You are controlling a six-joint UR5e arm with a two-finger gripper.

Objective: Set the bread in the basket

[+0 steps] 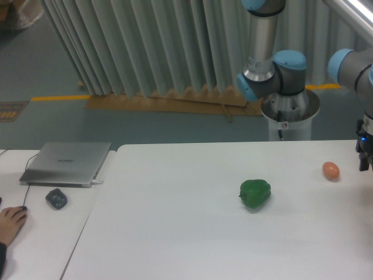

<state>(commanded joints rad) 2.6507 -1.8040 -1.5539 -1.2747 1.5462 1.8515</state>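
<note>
A white table (175, 233) fills the near part of the scene. At the near left edge, a person's hand (10, 223) rests on a second, lower white surface, with a dark grey mouse (56, 199) just beyond it and a closed silver laptop (67, 163) farther back. On the main table, right of centre, sits a green pepper (255, 193). Farther right and slightly farther back lies a small orange-brown egg-shaped object (331, 170). At the far right edge, the gripper (365, 153) hangs well above the table, just right of the egg-shaped object; it is cut off by the picture's edge, so whether its fingers are open or closed cannot be told. Neither the bread nor the basket appears anywhere in view, so where the bread lies relative to the fingers cannot be told. Beyond the table, the arm's silver and blue joints (274, 70) rise from a round base, with a pleated grey curtain (145, 46) behind.
</note>
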